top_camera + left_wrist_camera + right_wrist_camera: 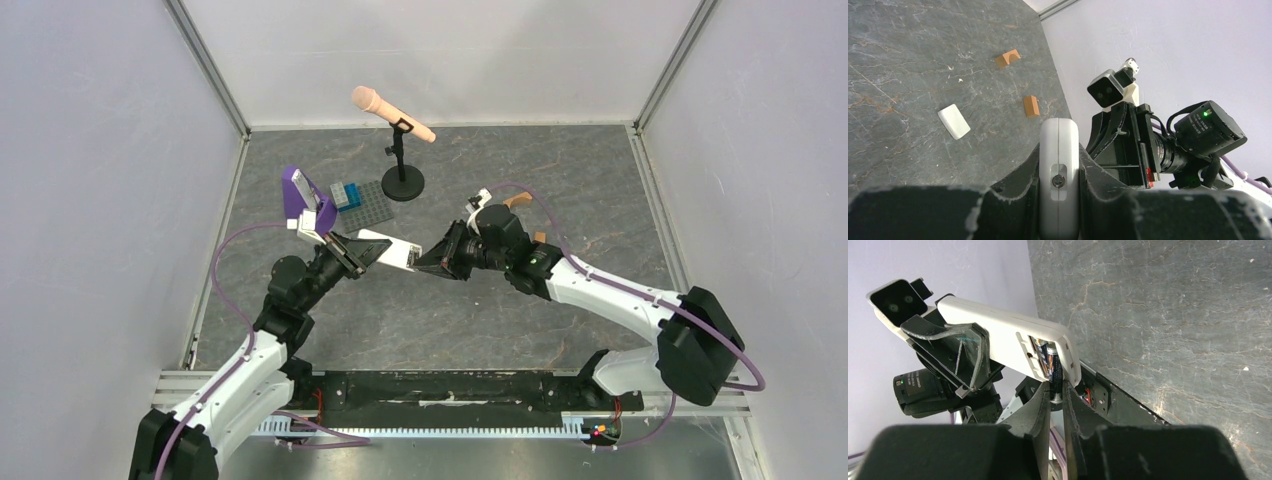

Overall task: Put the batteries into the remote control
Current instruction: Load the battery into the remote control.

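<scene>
My left gripper (362,251) is shut on the white remote control (395,250) and holds it above the table, its free end toward the right arm. In the left wrist view the remote (1059,165) stands edge-on between my fingers. In the right wrist view the remote (1008,337) shows its back with the battery bay open. One battery (1040,351) lies in the bay. My right gripper (1056,390) is shut on the second dark battery (1054,367), whose far part sits in the bay beside the first. In the top view the right gripper (432,260) meets the remote's end.
A white battery cover (954,121) lies on the table, with two tan wooden blocks (1007,58) (1031,106) near it. A microphone on a black stand (403,183) stands at the back. A grey slab on a purple stand (300,195) and a grey baseplate with blue bricks (362,207) are at back left.
</scene>
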You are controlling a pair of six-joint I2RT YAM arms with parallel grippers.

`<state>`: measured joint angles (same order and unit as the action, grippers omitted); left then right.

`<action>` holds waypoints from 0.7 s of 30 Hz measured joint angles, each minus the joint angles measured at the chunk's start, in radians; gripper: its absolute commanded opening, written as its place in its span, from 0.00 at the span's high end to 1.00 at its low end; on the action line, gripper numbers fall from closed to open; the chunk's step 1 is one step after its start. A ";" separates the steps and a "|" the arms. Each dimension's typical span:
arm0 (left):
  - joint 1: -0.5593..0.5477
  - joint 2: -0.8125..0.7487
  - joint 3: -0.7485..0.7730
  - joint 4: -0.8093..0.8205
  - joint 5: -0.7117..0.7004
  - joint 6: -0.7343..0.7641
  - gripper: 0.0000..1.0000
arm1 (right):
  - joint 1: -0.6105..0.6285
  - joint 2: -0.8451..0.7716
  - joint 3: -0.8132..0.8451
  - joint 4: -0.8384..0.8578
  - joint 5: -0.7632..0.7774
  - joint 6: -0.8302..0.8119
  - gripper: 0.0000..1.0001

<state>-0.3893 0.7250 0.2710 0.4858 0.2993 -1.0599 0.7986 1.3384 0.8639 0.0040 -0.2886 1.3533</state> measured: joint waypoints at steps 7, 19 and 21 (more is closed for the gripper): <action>0.001 -0.013 -0.010 -0.013 -0.002 -0.001 0.98 | 0.000 0.029 0.040 -0.029 -0.001 0.032 0.76; 0.001 -0.019 -0.011 -0.046 -0.016 -0.024 0.98 | 0.000 0.048 0.066 -0.058 -0.002 0.058 0.69; 0.001 -0.019 -0.010 -0.058 -0.023 -0.029 0.98 | 0.000 0.047 0.068 -0.067 -0.002 0.058 0.67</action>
<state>-0.3885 0.7055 0.2611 0.4274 0.2768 -1.0893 0.7986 1.3857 0.9321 -0.0628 -0.2909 1.4109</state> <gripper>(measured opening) 0.281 0.308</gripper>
